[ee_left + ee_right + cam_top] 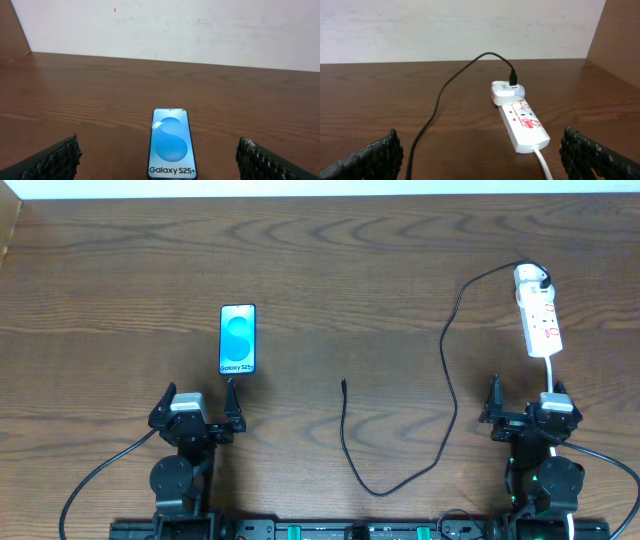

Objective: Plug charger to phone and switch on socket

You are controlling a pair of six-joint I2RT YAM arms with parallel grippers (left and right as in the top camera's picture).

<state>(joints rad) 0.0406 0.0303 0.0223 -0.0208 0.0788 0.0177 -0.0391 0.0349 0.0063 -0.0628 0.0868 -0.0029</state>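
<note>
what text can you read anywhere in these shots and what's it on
"Galaxy S25+": on the bright blue screen of the slim black-edged phone, near its lower edge.
Red print on the narrow white power strip: too small and blurred to read.
No other text shows.

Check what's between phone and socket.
Only the charger: its free tip and loop lie on the table between phone and socket, seen overhead.
</note>
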